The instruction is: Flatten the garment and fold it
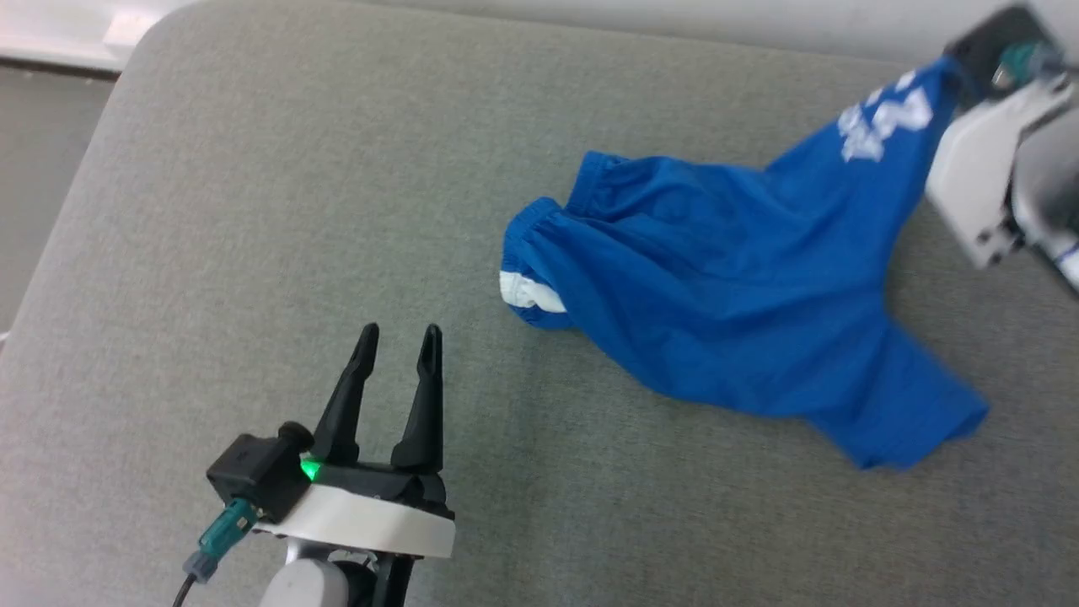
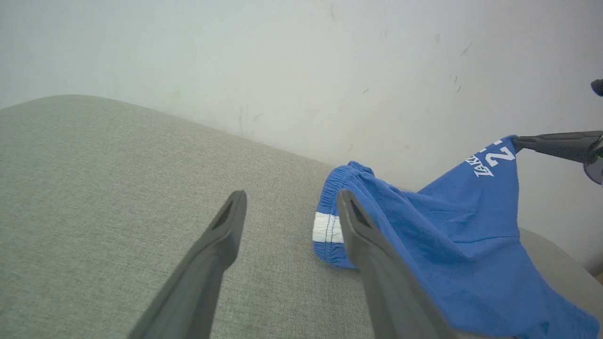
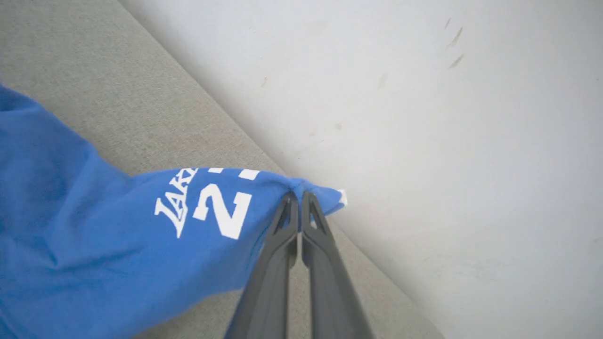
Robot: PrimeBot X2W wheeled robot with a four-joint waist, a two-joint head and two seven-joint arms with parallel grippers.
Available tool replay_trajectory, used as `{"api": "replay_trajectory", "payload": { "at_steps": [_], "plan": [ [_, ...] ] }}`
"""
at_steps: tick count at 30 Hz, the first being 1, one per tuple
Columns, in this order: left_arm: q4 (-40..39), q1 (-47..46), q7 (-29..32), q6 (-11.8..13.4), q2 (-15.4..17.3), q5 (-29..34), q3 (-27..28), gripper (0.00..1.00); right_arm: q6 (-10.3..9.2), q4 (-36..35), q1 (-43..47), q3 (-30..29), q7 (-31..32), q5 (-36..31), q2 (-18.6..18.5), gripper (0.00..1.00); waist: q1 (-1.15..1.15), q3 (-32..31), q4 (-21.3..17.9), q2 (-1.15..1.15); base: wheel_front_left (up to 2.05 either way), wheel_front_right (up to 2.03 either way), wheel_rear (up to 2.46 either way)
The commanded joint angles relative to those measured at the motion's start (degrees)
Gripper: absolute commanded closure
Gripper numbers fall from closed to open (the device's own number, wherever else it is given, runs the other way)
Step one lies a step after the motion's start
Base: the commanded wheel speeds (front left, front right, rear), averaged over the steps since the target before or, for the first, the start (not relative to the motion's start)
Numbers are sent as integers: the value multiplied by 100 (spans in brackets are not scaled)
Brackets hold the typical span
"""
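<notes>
Finds the garment (image 1: 742,295) draped on a grey padded surface (image 1: 253,211), maybe a cushion, long axis from waistband (image 1: 514,244) up to printed corner (image 3: 212,207). Grips that corner in the clenched right end effector (image 3: 299,197). Leaves the released left end effector (image 1: 400,330) nearer the garment's waistband, apart from it.

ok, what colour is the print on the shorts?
White print on the blue shorts, clearest in right wrist view.

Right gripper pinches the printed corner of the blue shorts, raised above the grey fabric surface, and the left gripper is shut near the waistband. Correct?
Not quite: the left gripper is open, not shut; the head view shows its fingers spread with nothing between them, near the waistband. The rest holds: the right gripper pinches the printed corner of the blue shorts, raised above the grey fabric surface.
</notes>
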Motion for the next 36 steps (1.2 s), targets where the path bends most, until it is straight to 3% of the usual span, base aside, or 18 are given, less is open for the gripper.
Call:
{"api": "replay_trajectory", "payload": {
  "at_steps": [1, 7, 16, 17, 18, 24, 29, 36],
  "plan": [
    [27, -127, -26, -8, -9, -69, -43, 0, -5, 109, -335, 133, -74, -122, -134, 100, 0, 249, 259, 0, 0, 0, 0],
    [64, -301, -26, -11, -9, -207, -180, 0, -5, 958, -1297, 462, -639, -934, -529, 100, 0, 585, 616, 0, 0, 0, 0],
    [130, -535, -26, -21, -9, -379, -459, 0, -5, 2211, -1378, 744, -1188, -1448, -563, 100, 0, 898, 816, 0, 0, 0, 0],
    [141, -556, -26, -21, -9, -393, -490, 0, -5, 2310, -1381, 648, -1280, -1488, -517, 69, 0, 915, 801, 0, 0, 0, 0],
    [150, -573, -26, -19, -9, -401, -508, 0, -5, 2401, -1380, 548, -1369, -1515, -445, 0, 0, 920, 772, 0, 0, 0, 0],
    [226, -577, -26, -7, -9, -341, -473, 0, -5, 2507, -1419, 128, -1861, -1493, -18, 0, 0, 710, 499, 0, 0, 0, 0],
    [230, -461, -26, 20, -9, -254, -370, 0, -5, 2031, -1130, -534, -2149, -1035, 324, 0, 0, 295, 235, 0, 0, 0, 0],
    [203, -176, -26, 58, -9, -125, -270, 0, -5, 682, 679, -1733, -1377, -341, 595, 0, 0, -22, -34, 0, 0, 0, 0]
  ]
}}
